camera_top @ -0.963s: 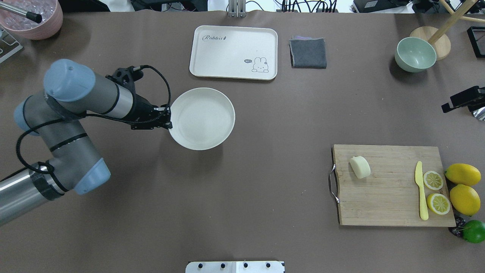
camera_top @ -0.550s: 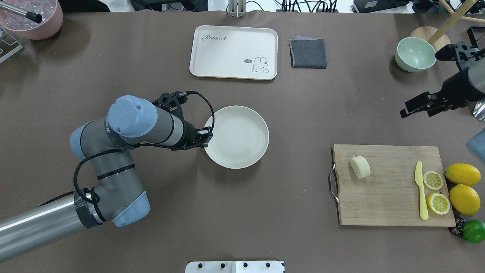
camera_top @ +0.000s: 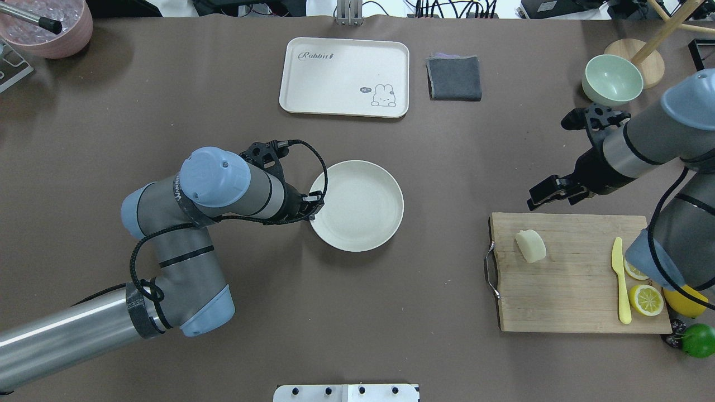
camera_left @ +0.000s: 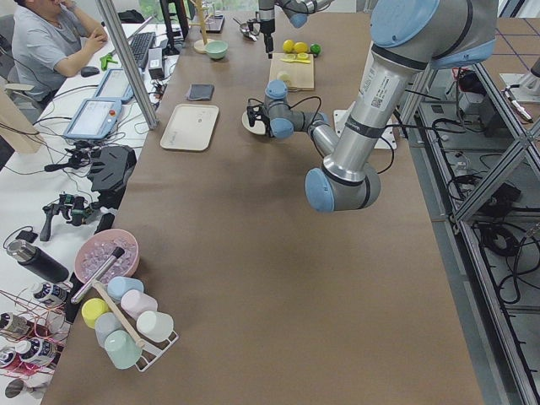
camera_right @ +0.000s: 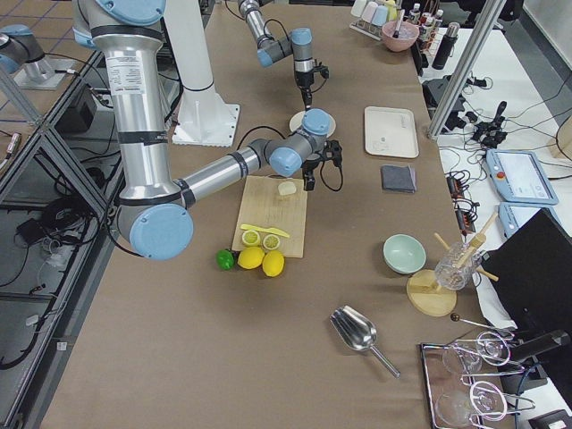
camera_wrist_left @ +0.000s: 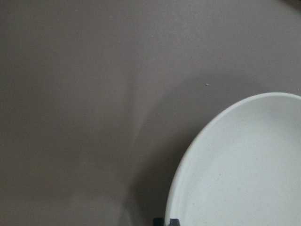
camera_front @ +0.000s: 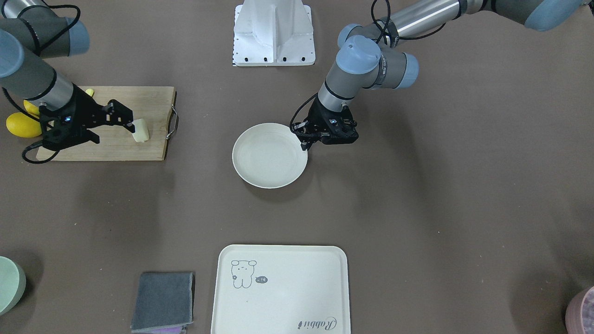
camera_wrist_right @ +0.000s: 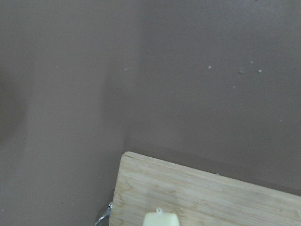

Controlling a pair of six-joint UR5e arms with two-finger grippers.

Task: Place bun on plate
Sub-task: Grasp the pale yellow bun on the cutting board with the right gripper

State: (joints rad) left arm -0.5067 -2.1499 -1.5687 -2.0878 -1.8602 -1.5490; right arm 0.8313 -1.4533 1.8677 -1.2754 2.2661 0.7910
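Observation:
The off-white plate (camera_top: 357, 205) rests on the brown table near its middle, with nothing on it. My left gripper (camera_top: 313, 210) is shut on the plate's left rim; the left wrist view shows that rim (camera_wrist_left: 188, 155) close up. The pale cream bun (camera_top: 530, 245) lies on the wooden cutting board (camera_top: 570, 290), near its handle end. Above the board's far left corner hovers my right gripper (camera_top: 550, 194), open, apart from the bun. In the front view the right gripper (camera_front: 113, 127) hangs beside the bun (camera_front: 140, 130). The bun's top (camera_wrist_right: 161, 220) shows at the right wrist view's bottom edge.
On the board lie a yellow knife (camera_top: 620, 279) and lemon halves (camera_top: 647, 300); whole lemons (camera_top: 684, 301) and a lime (camera_top: 698, 340) sit past its right end. A cream tray (camera_top: 344, 77), grey cloth (camera_top: 454, 78) and green bowl (camera_top: 611, 80) line the far side.
My left gripper has carried the plate rightward and nearer the robot. The right arm has come in from the right edge and moved toward the board's far left corner.

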